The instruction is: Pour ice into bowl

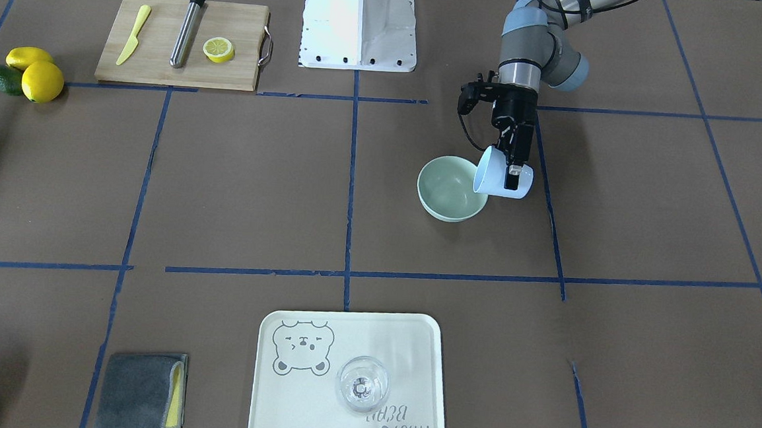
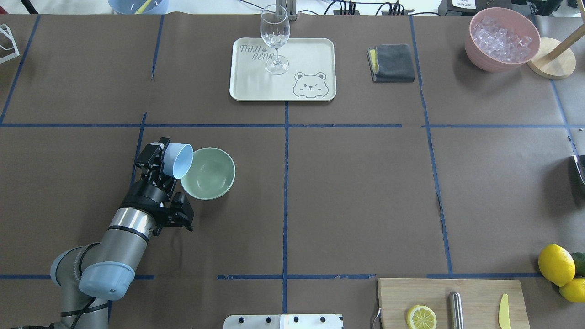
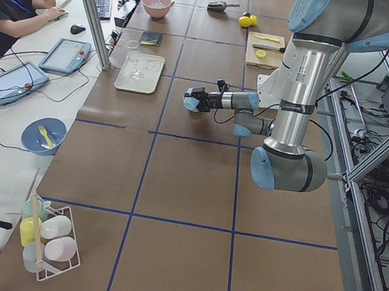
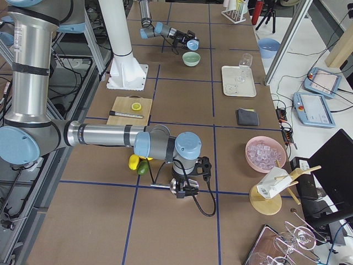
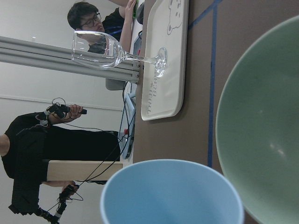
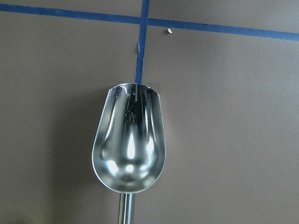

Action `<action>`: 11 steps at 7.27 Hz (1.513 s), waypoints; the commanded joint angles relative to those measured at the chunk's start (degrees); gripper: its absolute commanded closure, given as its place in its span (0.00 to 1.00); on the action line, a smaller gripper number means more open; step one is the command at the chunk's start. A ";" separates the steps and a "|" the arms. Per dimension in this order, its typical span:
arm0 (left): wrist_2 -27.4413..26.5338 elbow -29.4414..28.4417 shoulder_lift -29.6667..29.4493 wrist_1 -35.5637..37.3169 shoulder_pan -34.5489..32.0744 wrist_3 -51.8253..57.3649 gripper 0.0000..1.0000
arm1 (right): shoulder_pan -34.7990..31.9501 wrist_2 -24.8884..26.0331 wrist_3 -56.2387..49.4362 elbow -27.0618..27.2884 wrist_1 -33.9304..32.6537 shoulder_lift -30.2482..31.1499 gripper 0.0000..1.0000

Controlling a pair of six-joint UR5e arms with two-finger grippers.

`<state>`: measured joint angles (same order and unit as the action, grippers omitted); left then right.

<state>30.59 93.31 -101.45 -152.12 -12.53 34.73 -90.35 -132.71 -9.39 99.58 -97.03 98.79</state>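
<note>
My left gripper (image 2: 157, 161) is shut on a light blue cup (image 2: 178, 160) and holds it tipped on its side, mouth toward the pale mint-green bowl (image 2: 208, 173). The cup's rim hangs over the bowl's near edge (image 1: 452, 188). In the left wrist view the cup (image 5: 173, 196) and the bowl (image 5: 261, 130) both look empty; no clear ice cubes show in either. My right gripper (image 4: 185, 189) sits far off at the table's right end over a metal scoop (image 6: 130, 140). I cannot tell whether it is open or shut.
A cream tray (image 2: 256, 82) with a wine glass (image 2: 274, 41) stands at the far middle. A grey cloth (image 2: 391, 63) and a pink container (image 2: 502, 39) of whitish ice lie far right. A cutting board (image 2: 450, 297) and lemons (image 2: 557, 265) are near right.
</note>
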 commanded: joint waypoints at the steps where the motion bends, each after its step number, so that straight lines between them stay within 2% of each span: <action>1: -0.09 0.02 -0.59 0.07 0.05 10.22 1.00 | 0.00 0.00 -0.01 0.00 0.00 0.00 0.00; 3: -0.09 -0.06 -0.77 0.07 0.05 15.79 1.00 | 0.00 0.00 -0.01 0.00 0.00 0.00 0.00; 8: -0.18 0.02 -0.68 -0.02 0.13 16.76 1.00 | 0.00 0.00 -0.01 -0.09 0.00 0.00 0.00; 11: -3.25 0.82 -0.77 -0.02 0.13 27.47 1.00 | 0.00 0.00 -0.01 -0.09 0.00 0.00 0.00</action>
<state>28.16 94.03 -102.20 -152.13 -12.39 58.61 -90.35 -132.71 -9.40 99.49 -97.03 98.79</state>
